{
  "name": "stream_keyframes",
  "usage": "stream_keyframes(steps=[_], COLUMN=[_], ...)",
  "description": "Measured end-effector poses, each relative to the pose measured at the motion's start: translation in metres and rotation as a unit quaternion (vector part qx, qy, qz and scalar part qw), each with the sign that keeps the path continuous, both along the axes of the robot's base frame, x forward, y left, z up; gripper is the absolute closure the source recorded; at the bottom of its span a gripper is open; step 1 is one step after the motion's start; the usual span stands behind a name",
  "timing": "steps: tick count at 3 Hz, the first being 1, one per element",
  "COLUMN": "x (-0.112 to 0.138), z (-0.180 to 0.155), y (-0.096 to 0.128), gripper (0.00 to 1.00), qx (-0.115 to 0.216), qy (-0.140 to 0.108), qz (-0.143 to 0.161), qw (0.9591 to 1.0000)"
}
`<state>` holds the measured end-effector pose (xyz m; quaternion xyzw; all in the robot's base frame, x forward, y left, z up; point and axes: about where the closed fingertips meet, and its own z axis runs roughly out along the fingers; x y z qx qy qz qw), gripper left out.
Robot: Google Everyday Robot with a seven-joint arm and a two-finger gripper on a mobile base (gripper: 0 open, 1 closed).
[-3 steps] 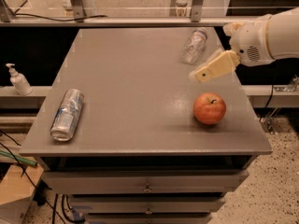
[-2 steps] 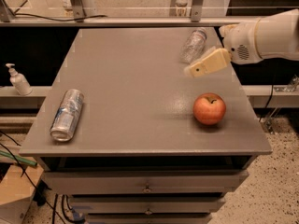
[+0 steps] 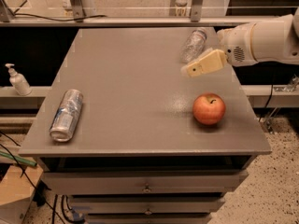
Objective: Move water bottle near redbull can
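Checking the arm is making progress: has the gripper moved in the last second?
Yes. The gripper has shifted left and slightly farther back, closing on the water bottle, judged against the apple, which has stayed put.

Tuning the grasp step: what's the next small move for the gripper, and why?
Probably nudge the gripper toward the far side of the table, onto the water bottle, which lies on its side just beyond it, not yet held. The redbull can lies far off at the near left edge, so a grasp has to come before any carry.
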<state>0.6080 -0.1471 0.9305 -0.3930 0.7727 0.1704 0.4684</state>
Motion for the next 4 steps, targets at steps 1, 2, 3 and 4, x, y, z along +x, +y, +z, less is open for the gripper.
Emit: stream_keyframes(steps=[1, 2, 3, 4], x=[0.026, 0.06, 0.09, 0.113], z=[-0.008, -0.017, -0.03, -0.046], y=[0.01, 0.008, 0.0, -0.009], gripper=[0.0, 0.0, 0.0, 0.0], qx=[0.039, 0.072, 0.09, 0.102], qy=[0.005, 0.012, 0.027, 0.041], qz=[-0.02, -0.052, -0.093, -0.133], qw=[0.999, 0.9959, 0.9912, 0.9851])
